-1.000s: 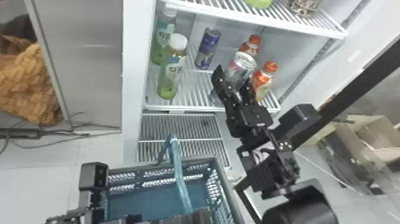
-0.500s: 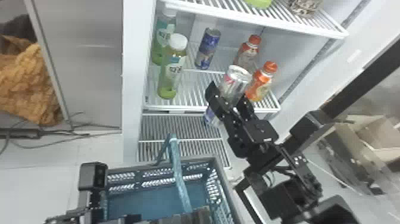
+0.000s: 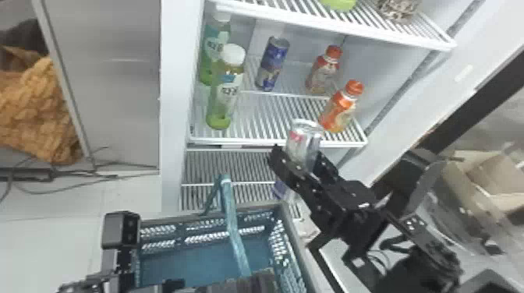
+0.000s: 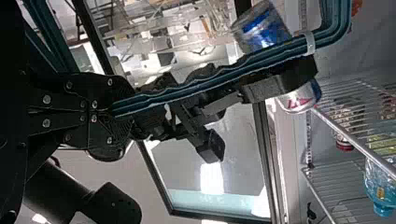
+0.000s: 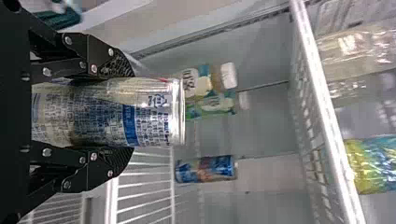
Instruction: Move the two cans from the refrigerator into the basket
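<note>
In the head view my right gripper (image 3: 299, 156) is closed around a silver can (image 3: 303, 138), held just in front of the shelf's front edge. The right wrist view has this can (image 5: 107, 112) between both fingers of the gripper (image 5: 123, 114). A blue can (image 3: 273, 64) stands farther back on the refrigerator shelf. The basket (image 3: 187, 261) is below and in front of the refrigerator. At its near side is my left gripper (image 3: 241, 282); in the left wrist view that gripper (image 4: 116, 112) is shut on the teal basket handle (image 4: 271, 53).
Two green bottles (image 3: 224, 97) stand on the shelf's left side, two orange-capped bottles (image 3: 339, 107) on its right. Another wire shelf (image 3: 343, 23) lies above. The open door's dark edge (image 3: 444, 120) is at the right, close to my right arm.
My right gripper has drawn the silver can out from the shelf, toward the robot and lower. Its arm has shifted right and down. The left gripper and basket have stayed put.
</note>
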Available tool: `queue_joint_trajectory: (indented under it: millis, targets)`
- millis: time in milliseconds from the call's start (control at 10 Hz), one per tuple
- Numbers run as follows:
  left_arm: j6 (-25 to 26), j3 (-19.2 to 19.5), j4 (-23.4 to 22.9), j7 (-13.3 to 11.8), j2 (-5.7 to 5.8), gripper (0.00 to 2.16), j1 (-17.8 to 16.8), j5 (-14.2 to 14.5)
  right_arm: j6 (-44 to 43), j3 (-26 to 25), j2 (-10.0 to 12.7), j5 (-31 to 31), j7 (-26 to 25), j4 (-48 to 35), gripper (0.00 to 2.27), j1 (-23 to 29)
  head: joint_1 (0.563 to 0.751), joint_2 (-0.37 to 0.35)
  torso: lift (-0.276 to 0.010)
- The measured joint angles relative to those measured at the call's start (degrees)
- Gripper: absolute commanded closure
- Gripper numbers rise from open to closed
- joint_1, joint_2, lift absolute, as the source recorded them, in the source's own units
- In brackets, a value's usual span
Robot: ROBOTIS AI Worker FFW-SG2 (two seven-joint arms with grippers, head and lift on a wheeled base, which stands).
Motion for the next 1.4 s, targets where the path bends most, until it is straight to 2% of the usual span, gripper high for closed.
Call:
queue_joint_trajectory:
  millis: [300,400,900,1200,1400]
  targets:
    - [-0.1,0.0,0.0,0.0,0.0,1.19,0.1,0.0,17.0,-3.6,0.4,-0.7,2.9,-6.1,0.76,1.0,0.695,-0.35,-0.276]
    - [0.0,-0.1,0.0,0.0,0.0,1.19,0.1,0.0,20.2,-4.1,0.4,-0.8,3.2,-7.0,0.76,0.7,0.695,-0.35,-0.276]
    - [0.0,-0.1,0.0,0.0,-0.04,1.19,0.1,0.0,36.8,-5.0,0.4,0.1,7.6,-4.3,0.76,-4.3,0.695,-0.35,-0.276]
    - [0.1,-0.1,0.0,0.0,-0.09,1.19,0.1,-0.1,39.5,-5.0,0.2,0.8,8.4,-3.6,0.42,-5.4,0.695,-0.35,-0.276]
    - [0.1,0.0,0.0,0.0,-0.09,1.19,0.2,-0.1,37.4,-5.0,0.2,1.2,8.8,-3.4,0.36,-5.6,0.695,-0.35,-0.276]
